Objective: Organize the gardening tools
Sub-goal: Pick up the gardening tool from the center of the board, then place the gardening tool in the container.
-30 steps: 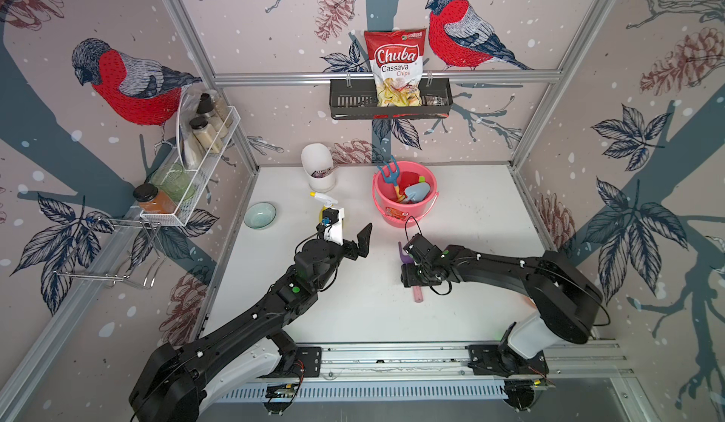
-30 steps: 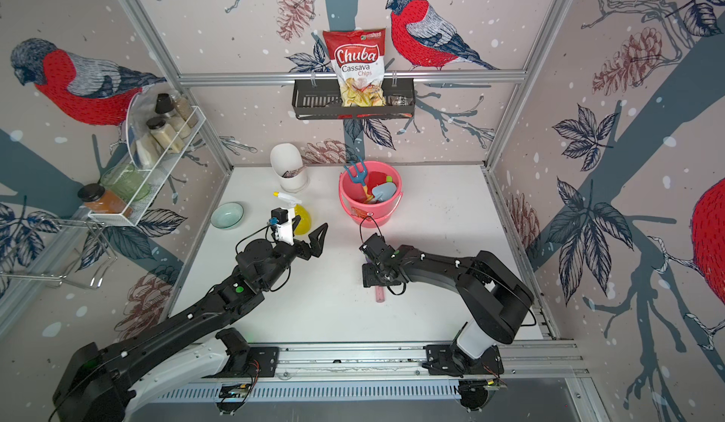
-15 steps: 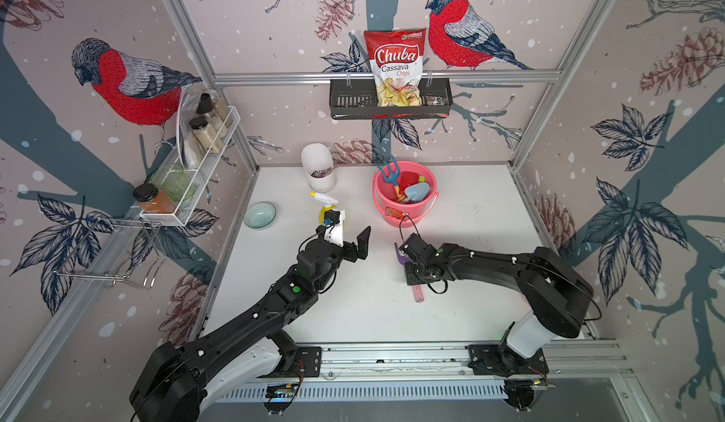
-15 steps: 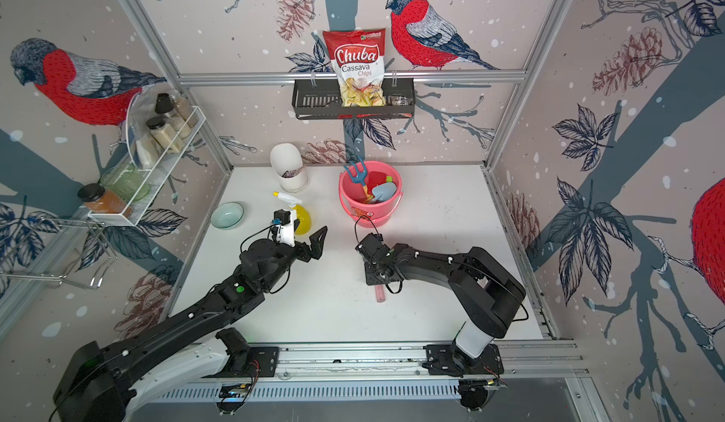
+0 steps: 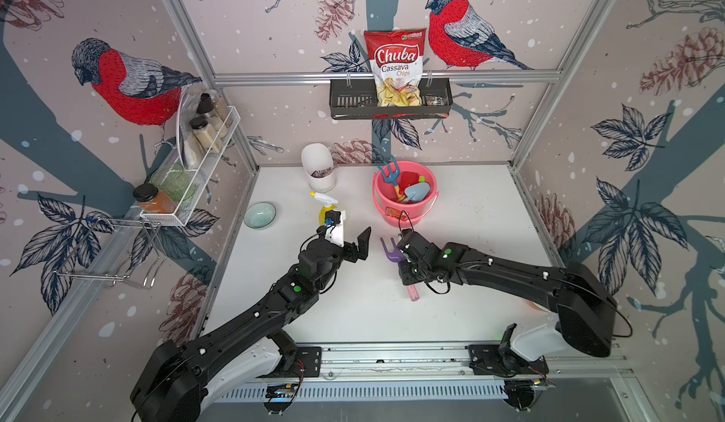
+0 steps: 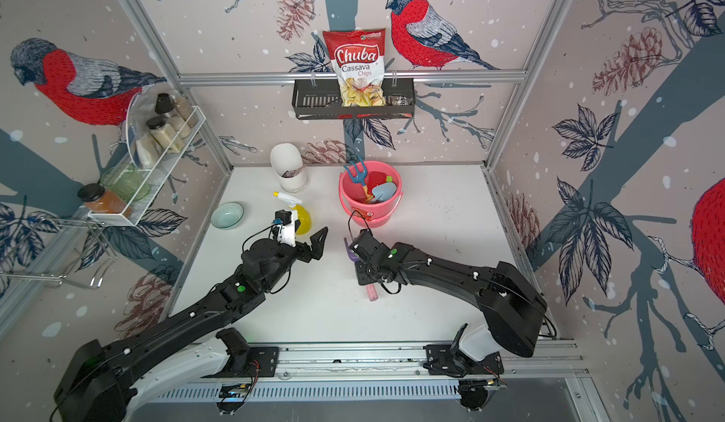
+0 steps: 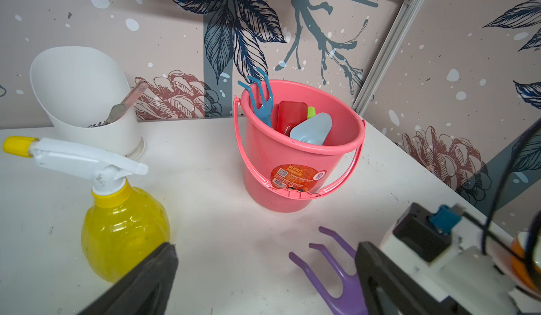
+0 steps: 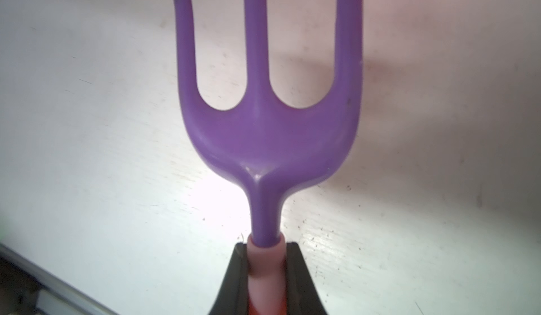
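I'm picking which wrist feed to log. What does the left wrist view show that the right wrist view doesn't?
Only left wrist: the pink bucket holding a blue fork, a red shovel and a light-blue shovel; the yellow spray bottle; a white holder.
Only right wrist: the right gripper shut on the purple fork at its pink handle.
Both: the purple fork and the white table.
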You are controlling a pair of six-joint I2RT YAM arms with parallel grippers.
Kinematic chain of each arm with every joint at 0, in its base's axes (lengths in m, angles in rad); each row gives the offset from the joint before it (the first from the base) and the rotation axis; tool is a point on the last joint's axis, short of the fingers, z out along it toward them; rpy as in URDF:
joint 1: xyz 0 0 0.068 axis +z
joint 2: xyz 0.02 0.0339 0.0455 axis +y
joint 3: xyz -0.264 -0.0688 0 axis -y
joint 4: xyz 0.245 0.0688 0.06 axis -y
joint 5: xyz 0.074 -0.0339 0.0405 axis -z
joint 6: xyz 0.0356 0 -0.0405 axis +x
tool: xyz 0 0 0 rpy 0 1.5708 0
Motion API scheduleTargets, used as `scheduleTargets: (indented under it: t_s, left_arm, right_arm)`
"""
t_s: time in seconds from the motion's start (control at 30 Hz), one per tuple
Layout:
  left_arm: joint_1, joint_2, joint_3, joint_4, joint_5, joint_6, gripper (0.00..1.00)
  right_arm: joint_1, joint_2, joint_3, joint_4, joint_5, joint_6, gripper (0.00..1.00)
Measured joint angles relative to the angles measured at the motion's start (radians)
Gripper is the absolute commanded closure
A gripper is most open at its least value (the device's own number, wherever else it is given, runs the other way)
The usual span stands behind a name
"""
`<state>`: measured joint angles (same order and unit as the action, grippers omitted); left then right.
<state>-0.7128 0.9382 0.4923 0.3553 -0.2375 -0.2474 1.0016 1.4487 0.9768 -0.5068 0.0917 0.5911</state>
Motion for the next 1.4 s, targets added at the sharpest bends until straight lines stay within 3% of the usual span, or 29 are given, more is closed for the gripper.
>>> scheduleTargets:
  t_s: [0.37,0.63,1.07,1.4]
  left_arm:
    - [0.0,0.004,0.013,-0.009,0.0,0.0,0.01]
    - [0.0,-0.006,0.011,-0.032,0.014,-0.019,0.01]
    - [-0.001,-0.01,-0.013,-0.052,0.088,-0.063,0.01]
    - [-0.001,-0.025,-0.029,-0.053,0.105,-0.07,0.01]
  right_arm:
    - [-0.031,-0.221,0.081,0.037,0.208,-0.049,1.0]
    - [-0.189,-0.255,0.058,0.275,0.355,-0.154,1.0]
    - [-0.273,-0.013,0.127,0.691,0.405,-0.323,1.0]
    - [-0.294,0.2,0.155,0.899,0.409,-0.333,1.0]
